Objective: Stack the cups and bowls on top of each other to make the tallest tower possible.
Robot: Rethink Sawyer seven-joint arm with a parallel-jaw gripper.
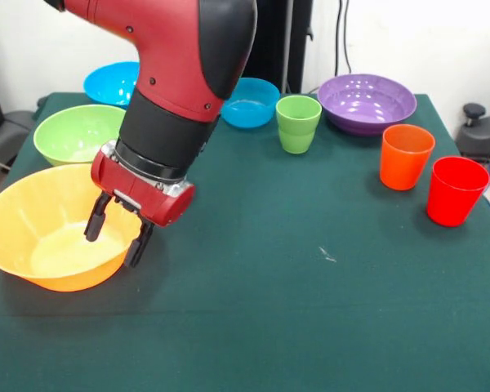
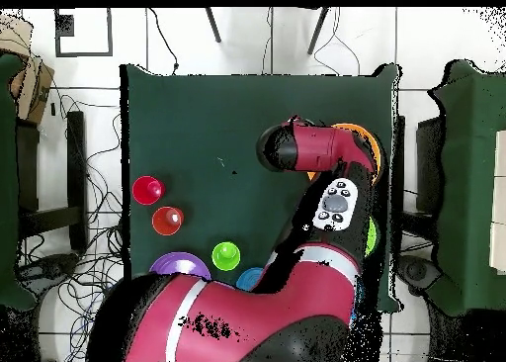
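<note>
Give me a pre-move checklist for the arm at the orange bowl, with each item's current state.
1. Tool open: ok, fingers spread.
2. Tool straddles the orange bowl's near-side rim, one finger inside, one outside: ok.
3. Orange bowl upright and empty: ok.
4. Contact between fingers and rim: cannot tell.
5. Green bowl close behind the orange bowl: not ok, tight clearance.
6. Green cup, orange cup and red cup upright, clear of the arm: ok.

Dark green table (image 1: 310, 269) against a white wall (image 1: 408, 33), cables (image 2: 59, 269) over white tiled floor (image 2: 99, 42)
</note>
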